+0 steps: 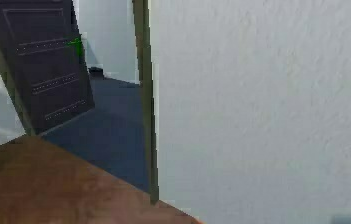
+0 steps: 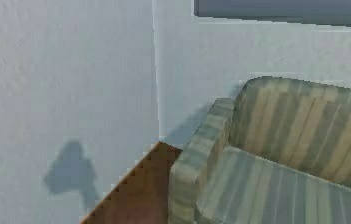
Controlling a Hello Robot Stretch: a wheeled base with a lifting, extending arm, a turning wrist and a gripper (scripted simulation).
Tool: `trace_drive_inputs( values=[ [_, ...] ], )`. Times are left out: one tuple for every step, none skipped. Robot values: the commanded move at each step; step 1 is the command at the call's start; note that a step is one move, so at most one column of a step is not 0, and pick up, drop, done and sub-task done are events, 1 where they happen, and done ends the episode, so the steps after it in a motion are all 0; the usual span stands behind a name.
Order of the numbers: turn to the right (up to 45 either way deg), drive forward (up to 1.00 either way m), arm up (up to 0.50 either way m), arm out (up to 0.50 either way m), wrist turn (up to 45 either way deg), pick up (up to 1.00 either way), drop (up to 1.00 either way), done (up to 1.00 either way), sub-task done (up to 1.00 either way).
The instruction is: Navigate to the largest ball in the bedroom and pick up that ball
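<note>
Stage: navigation; the pick-up has not begun.

Position of the ball: it cannot be told from these pictures. The robot faces a door frame (image 1: pixel 145 100) with a dark panelled door (image 1: pixel 48 65) standing swung open at the forward view's left. Past the frame lies a dark blue floor (image 1: pixel 113 125), and a wooden floor (image 1: pixel 43 185) runs up to it. The ball is judged to lie somewhere past this opening, if that room is the bedroom.

Governing relation: the opening lies ahead and toward the forward view's left. A white wall (image 1: pixel 263 100) takes up everything to the right of the frame and appears close. The base is therefore judged to need a heading correction toward the opening before it drives on; a straight run risks meeting the frame or the wall.

Arm side: a striped armchair (image 2: pixel 273 150) stands near a wall corner (image 2: pixel 155 70), with the lower edge of a framed panel (image 2: pixel 283 8) above it.

State of the gripper: whether its fingers are apart or together cannot be told. Which way the ball lies from the fingers, and its bearing, cannot yet be determined.
</note>
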Motion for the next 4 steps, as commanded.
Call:
trace_drive_inputs(
  values=[
    [-45.0, 0.0, 0.0, 0.0, 0.0, 0.0, 0.0, 0.0, 0.0],
    [-45.0, 0.0, 0.0, 0.0, 0.0, 0.0, 0.0, 0.0, 0.0],
    [-45.0, 0.0, 0.0, 0.0, 0.0, 0.0, 0.0, 0.0, 0.0],
    [-27.0, 0.0, 0.0, 0.0, 0.0, 0.0, 0.0, 0.0, 0.0]
  ],
)
